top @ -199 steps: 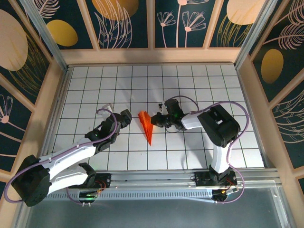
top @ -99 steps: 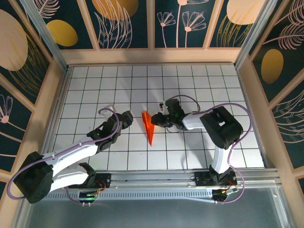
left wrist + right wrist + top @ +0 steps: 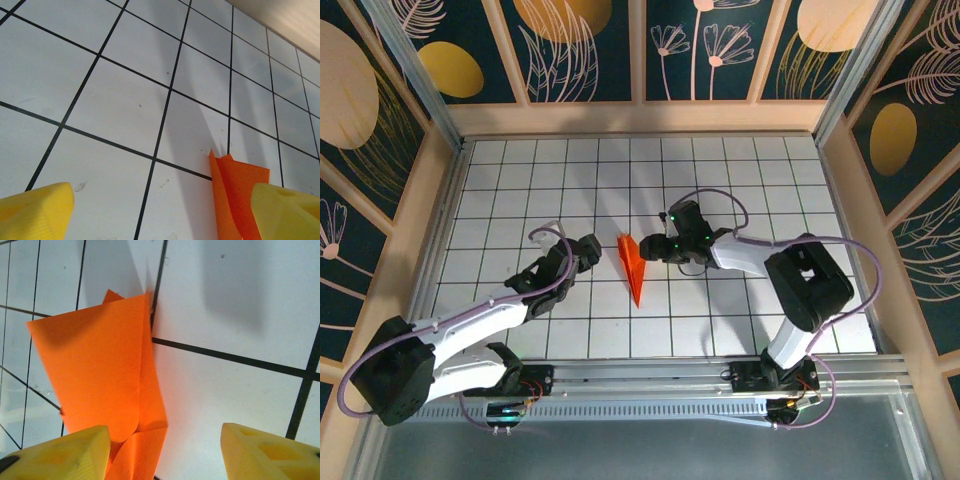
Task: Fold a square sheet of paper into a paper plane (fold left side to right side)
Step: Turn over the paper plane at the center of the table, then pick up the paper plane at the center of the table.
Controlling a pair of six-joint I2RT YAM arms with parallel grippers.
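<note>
1. Top view: the orange paper plane [image 3: 633,266] lies flat on the gridded table [image 3: 520,180], nose toward the arm bases. It sits between the left gripper [image 3: 590,248], near but apart, and the right gripper [image 3: 653,247], just beside its wide end.
2. Left wrist: the yellow fingers [image 3: 35,212] stand wide apart, gripping nothing. The plane's wide end lies by the picture's right finger.
3. Right wrist: the fingers [image 3: 272,452] are spread with nothing clamped. The plane lies flat, partly hidden behind the picture's left finger.
</note>
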